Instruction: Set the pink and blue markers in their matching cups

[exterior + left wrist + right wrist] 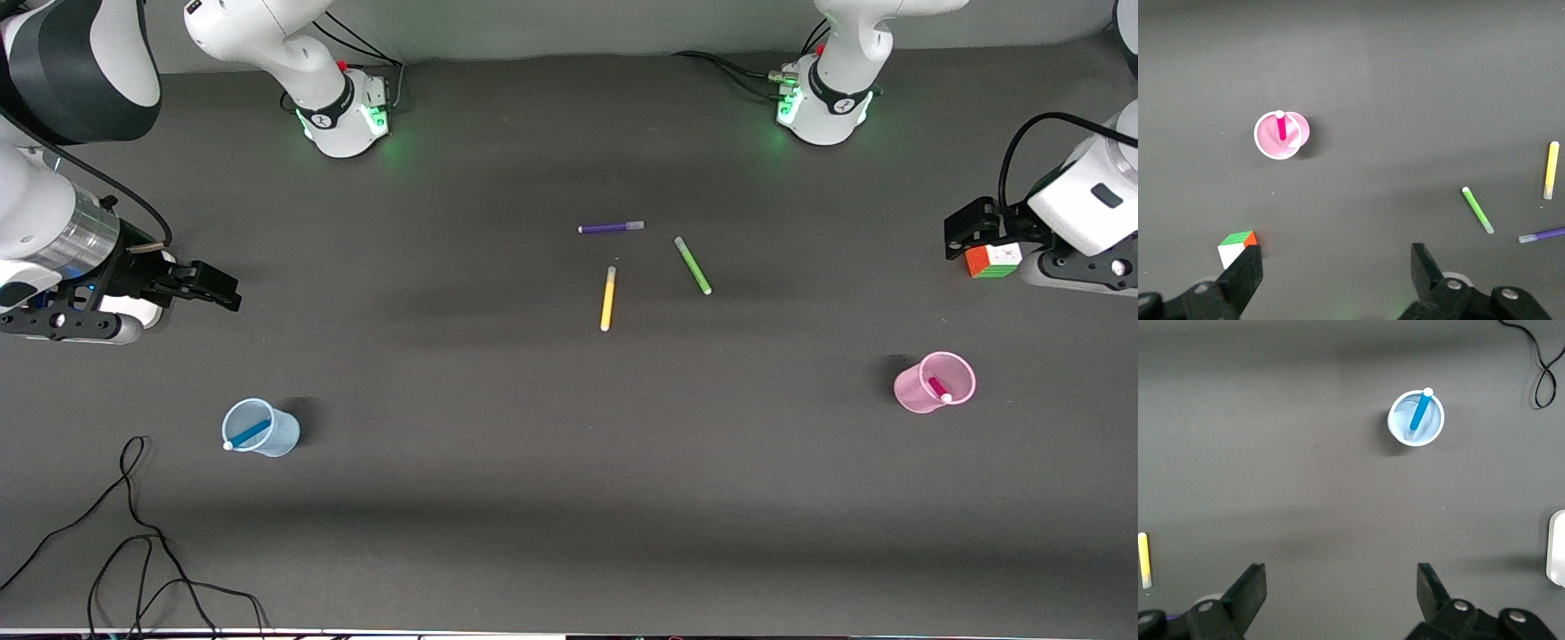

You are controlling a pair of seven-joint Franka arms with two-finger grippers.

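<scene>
Since the blue marker point(250, 433) stands in the blue cup point(263, 428) and the pink marker point(938, 388) in the pink cup point(932, 382), both released hands, left hand point(973, 233) and right hand point(197, 286), wait apart; retreat should avoid tipping either cup on the surface point(569, 462).

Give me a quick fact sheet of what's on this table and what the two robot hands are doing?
pink marker: standing in pink cup
blue marker: leaning in blue cup
loose pens: purple pen, yellow pen, green pen, lying mid-table
left gripper: open, holding nothing, near a colour cube
right gripper: open, holding nothing
task: looks done
</scene>
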